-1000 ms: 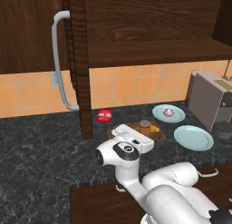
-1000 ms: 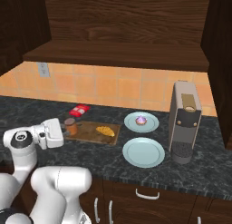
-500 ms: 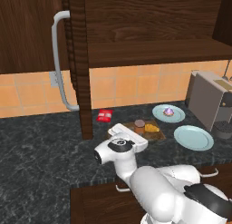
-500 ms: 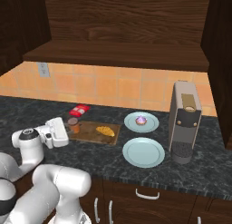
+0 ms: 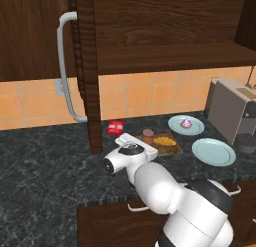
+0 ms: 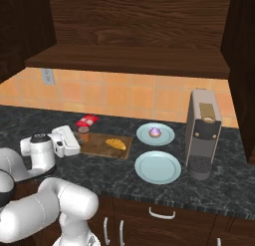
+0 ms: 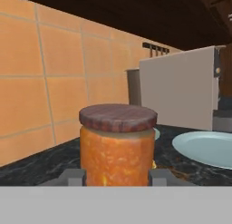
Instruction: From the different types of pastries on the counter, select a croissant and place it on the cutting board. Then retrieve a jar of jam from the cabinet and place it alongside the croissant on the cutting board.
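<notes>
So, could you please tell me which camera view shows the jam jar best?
The hand view: the jam jar sits close and centred between the claw fingertips, lid and orange jam clear. The left base view shows it small on the cutting board; the right base view shows it small.

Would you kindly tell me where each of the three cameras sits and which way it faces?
Left base view: behind the arm to its left, looking forward and down at the counter; white arm rises lower right, over the cutting board.
Right base view: behind to the right; arm at lower left, coffee machine at right.
Hand view: on the hand, looking along the gripper at the jam jar between its fingertips.
Shared: both base views show the croissant and two plates.
</notes>
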